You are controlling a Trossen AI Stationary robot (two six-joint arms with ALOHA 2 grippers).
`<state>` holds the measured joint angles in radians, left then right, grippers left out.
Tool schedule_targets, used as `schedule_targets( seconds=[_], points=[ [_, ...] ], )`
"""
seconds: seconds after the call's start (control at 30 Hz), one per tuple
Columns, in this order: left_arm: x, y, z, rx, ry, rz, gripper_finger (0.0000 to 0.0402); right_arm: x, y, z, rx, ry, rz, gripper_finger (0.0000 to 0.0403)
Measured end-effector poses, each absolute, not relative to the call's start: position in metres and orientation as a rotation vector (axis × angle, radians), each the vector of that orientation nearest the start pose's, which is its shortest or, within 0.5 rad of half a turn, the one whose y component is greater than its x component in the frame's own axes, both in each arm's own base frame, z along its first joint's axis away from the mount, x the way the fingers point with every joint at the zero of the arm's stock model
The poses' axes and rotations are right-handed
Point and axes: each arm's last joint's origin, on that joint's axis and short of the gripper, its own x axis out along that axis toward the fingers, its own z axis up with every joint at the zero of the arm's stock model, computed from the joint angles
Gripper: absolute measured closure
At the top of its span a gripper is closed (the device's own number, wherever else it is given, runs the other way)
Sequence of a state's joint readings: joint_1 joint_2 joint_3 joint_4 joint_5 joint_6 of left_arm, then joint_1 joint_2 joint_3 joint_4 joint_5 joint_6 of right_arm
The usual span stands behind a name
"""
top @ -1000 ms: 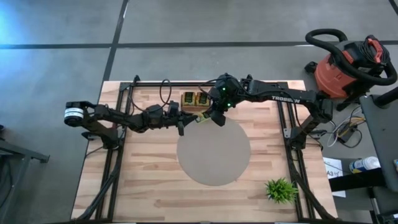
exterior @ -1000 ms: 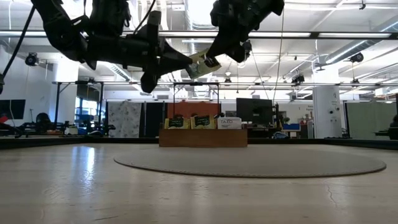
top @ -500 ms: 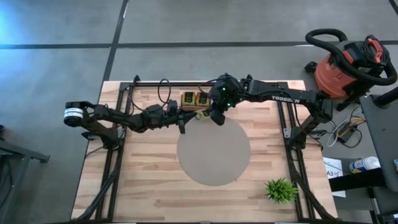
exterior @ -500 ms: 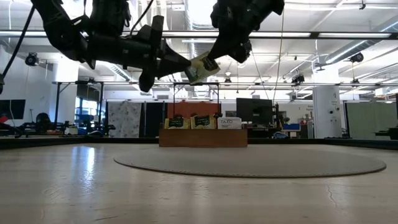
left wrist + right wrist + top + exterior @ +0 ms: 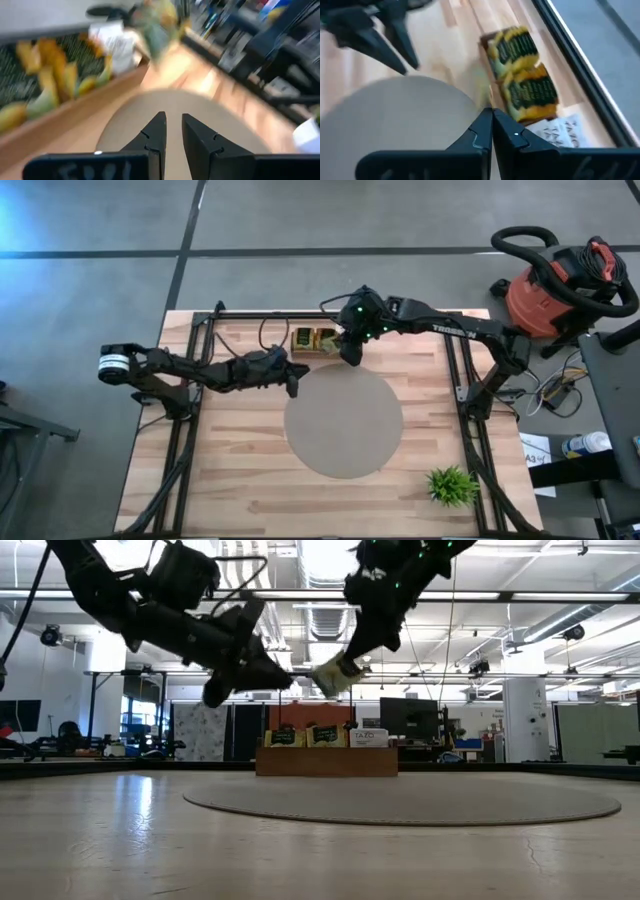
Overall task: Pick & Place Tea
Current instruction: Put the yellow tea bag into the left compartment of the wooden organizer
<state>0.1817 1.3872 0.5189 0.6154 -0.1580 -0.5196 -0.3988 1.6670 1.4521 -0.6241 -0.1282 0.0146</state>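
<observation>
**Tea packet pinched above the tray**

Hanging over the far rim of the round grey-brown mat, the right gripper has its two dark fingers pressed together on a small pale yellow-green tea packet, which dangles from the tips well clear of the table in the low view. In its own wrist view the fingers meet in a thin seam, with the packet only a blur past them. Just beside this pincer, on its left side, the left gripper points toward it in mid-air, its fingers standing a narrow gap apart with nothing between them; from the low view its tips come close to the packet without touching it.

Directly beneath and slightly beyond the right gripper sits the brown wooden divided tray on the light wooden table. Its compartments hold the rest of the tea, upright rows of yellow packets with dark labels, and a few white ones in the compartment alongside.

Farther off, a small green plant stands at the table's corner, and a red shop vacuum sits on the floor beyond.
</observation>
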Motion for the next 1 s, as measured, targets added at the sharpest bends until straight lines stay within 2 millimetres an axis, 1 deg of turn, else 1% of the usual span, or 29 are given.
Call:
schedule_targets(
  seconds=[0.13,0.23,0.5,0.6,0.73,0.83,0.9,1.0],
  points=[
    [0.257,0.052,0.182,-0.544,0.290,0.433,0.0347,0.343,-0.146,0.284,0.146,0.888,-0.262,0.0394],
    [0.252,0.051,0.179,-0.548,0.354,0.451,0.0347,0.357,-0.152,0.274,0.081,0.957,-0.252,0.0394],
    [0.246,0.050,0.184,-0.542,0.365,0.462,0.0346,0.393,-0.170,0.265,-0.008,1.107,-0.206,0.0394],
    [0.244,0.050,0.185,-0.535,0.381,0.484,0.0346,0.405,-0.175,0.268,-0.028,1.108,-0.193,0.0394],
    [0.237,0.049,0.184,-0.531,0.426,0.498,0.0346,0.418,-0.179,0.285,-0.065,1.044,-0.187,0.0394],
    [0.228,0.048,0.183,-0.522,0.425,0.529,0.0346,0.427,-0.181,0.293,-0.084,1.014,-0.187,0.0394],
    [0.221,0.047,0.184,-0.518,0.408,0.540,0.0346,0.431,-0.183,0.294,-0.093,1.020,-0.177,0.0394],
    [0.210,0.046,0.186,-0.514,0.374,0.561,0.0346,0.438,-0.186,0.288,-0.088,1.047,-0.158,0.0394]
  ],
)
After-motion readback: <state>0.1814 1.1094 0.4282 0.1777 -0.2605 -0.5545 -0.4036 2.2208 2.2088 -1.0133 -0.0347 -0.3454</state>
